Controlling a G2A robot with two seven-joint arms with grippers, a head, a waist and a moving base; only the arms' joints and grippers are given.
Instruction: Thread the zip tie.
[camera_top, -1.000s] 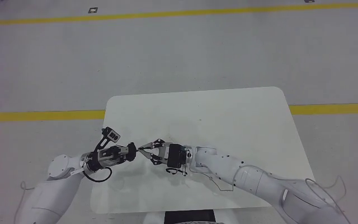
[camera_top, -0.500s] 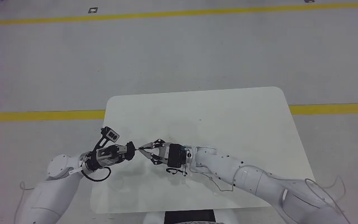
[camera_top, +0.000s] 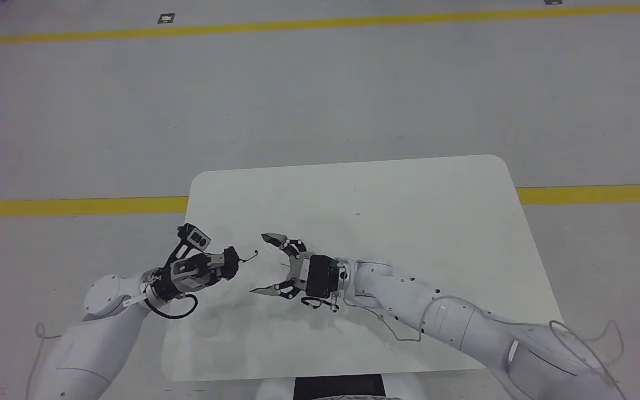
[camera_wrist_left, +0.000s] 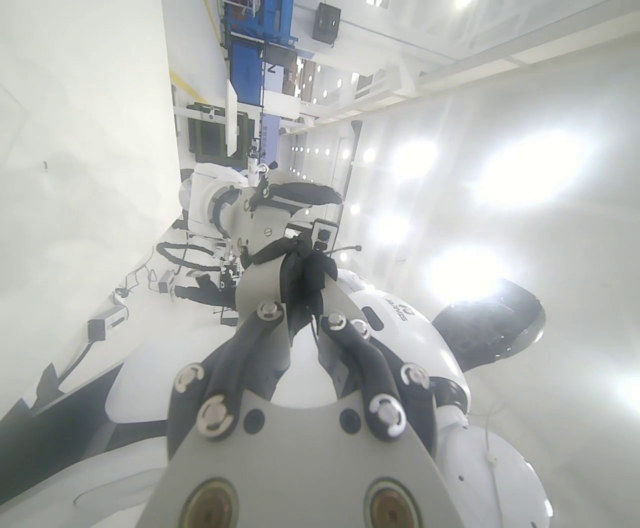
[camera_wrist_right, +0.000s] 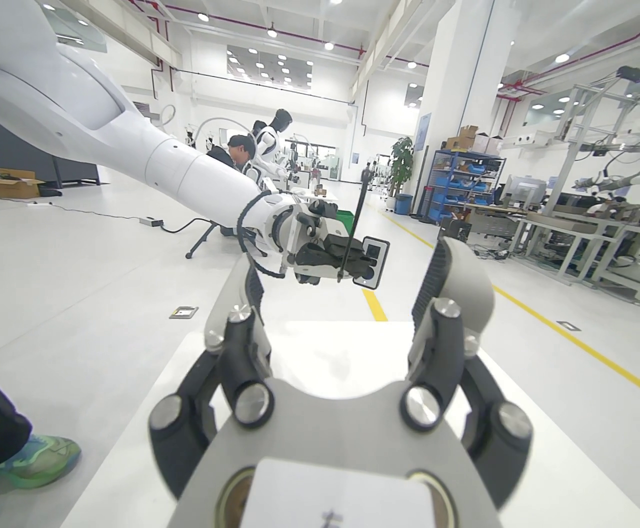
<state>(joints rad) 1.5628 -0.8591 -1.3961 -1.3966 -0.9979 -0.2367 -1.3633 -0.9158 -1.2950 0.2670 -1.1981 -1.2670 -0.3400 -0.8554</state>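
A thin black zip tie sticks out from my left gripper, which is shut on its end above the left part of the white table. In the left wrist view the fingers pinch the black strap, and its free tail points away. My right gripper faces it a short way off, open wide, holding nothing. In the right wrist view the zip tie stands upright in the left gripper, beyond the open right gripper.
A tiny dark speck lies near the table's middle. Both grippers hover well above the table's left part. Around the table is grey floor with yellow lines.
My right gripper has opened and let go of the zip tie. The left gripper has drawn back slightly to the left, keeping the zip tie.
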